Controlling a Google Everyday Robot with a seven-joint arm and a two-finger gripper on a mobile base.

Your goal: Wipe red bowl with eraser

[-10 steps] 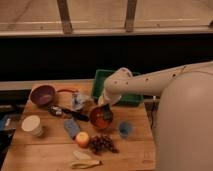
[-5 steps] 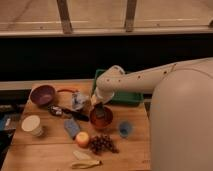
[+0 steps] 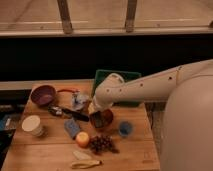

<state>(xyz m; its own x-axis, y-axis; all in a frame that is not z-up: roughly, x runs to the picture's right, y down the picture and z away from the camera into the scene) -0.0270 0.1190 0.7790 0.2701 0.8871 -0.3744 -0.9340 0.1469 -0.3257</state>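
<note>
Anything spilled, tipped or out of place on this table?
Nothing stands out. The red bowl sits upright on the table, with the gripper held above it. The purple bowl and grapes look undisturbed.

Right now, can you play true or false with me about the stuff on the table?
1. The gripper is above the red bowl. True.
2. The purple bowl sits at the table's far left. True.
3. The green bin is at the front edge, next to the banana. False: it stands at the back, behind the arm.
4. The grapes are inside the red bowl. False: they lie on the table in front of it.
5. A small blue cup stands right of the red bowl. True.
</note>
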